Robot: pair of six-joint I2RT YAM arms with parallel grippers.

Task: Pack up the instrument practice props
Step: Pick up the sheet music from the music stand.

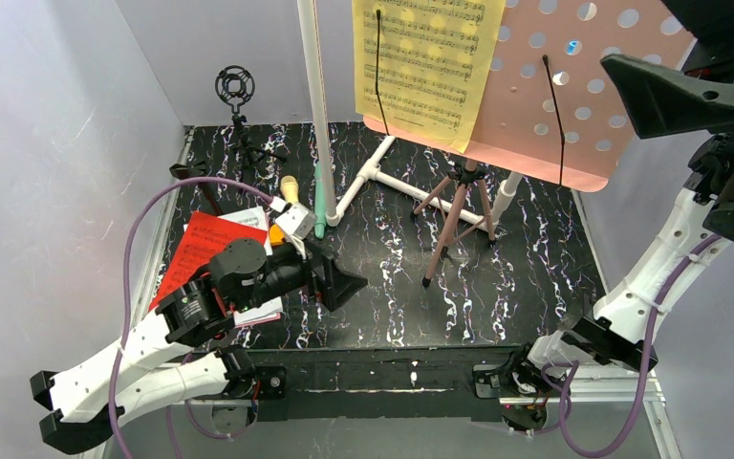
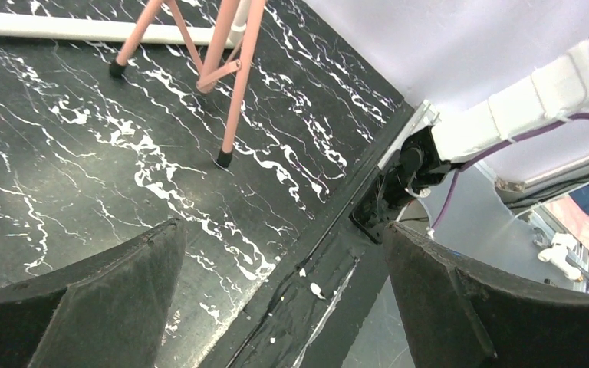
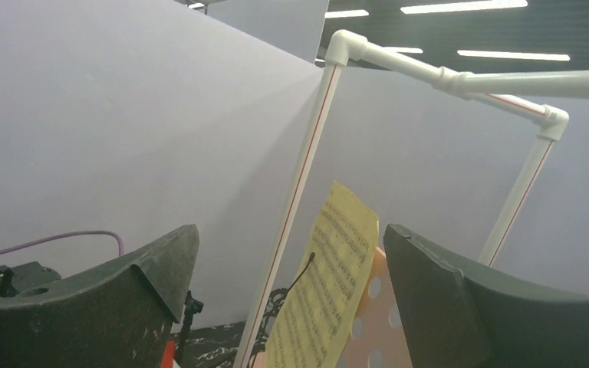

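Observation:
The pink hole-punched music stand (image 1: 573, 86) stands on tripod legs (image 1: 454, 215) at the back right, with yellow sheet music (image 1: 425, 62) clipped on it. The red folder (image 1: 196, 253) lies at the left, partly under my left arm. The yellow microphone (image 1: 289, 189) and mint-green microphone (image 1: 319, 206) lie behind it. My left gripper (image 1: 344, 277) is open and empty, raised over the mat (image 2: 284, 253), short of the tripod legs (image 2: 230, 84). My right gripper (image 1: 645, 33) is open and empty, raised beside the stand, facing the yellow sheet (image 3: 330, 284) and the stand (image 3: 372, 322). No pink sheet shows.
The white pipe frame (image 1: 317, 105) rises at back centre, its base on the mat; it also shows in the right wrist view (image 3: 299, 192). A small black tripod with a shock mount (image 1: 236, 91) stands in the back left corner. White walls close in three sides.

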